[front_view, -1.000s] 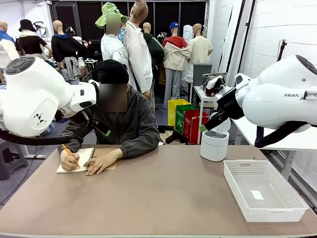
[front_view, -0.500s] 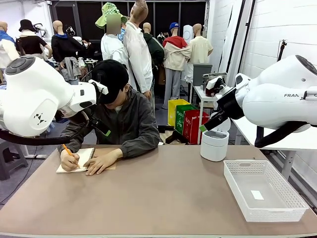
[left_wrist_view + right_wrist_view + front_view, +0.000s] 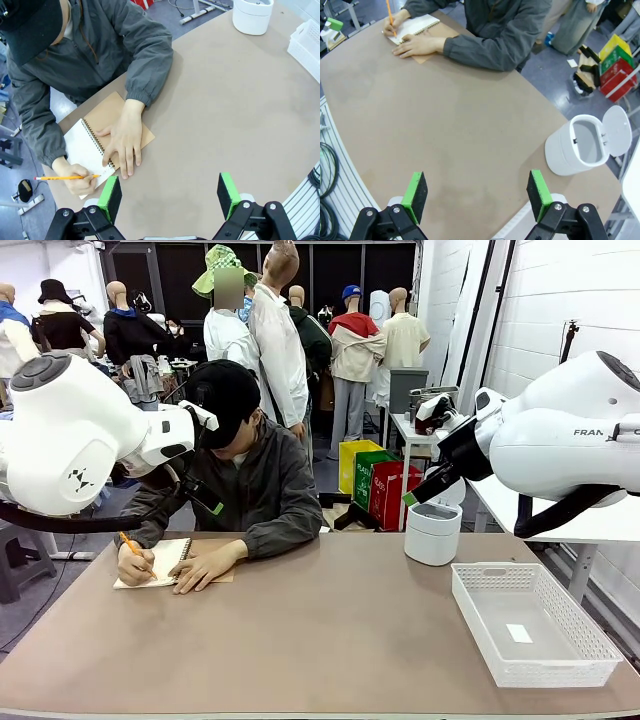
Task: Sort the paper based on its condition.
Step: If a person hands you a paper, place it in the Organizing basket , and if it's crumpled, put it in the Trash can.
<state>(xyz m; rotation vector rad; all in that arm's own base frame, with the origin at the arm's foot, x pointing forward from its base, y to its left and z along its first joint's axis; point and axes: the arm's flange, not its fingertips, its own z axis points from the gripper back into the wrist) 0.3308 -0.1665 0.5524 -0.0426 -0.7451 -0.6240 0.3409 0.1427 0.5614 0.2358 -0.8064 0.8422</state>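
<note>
Over the brown table (image 3: 330, 630), left gripper (image 3: 168, 187) and right gripper (image 3: 476, 185) gape.

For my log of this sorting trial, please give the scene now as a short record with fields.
person: writes in spiral notebook with orange pencil; person's other hand lies flat on it
robot left hand: open, holding nothing, above the table
robot right hand: open, holding nothing
bin: white, lid up
basket: white, on the robot's right side of the table
</note>
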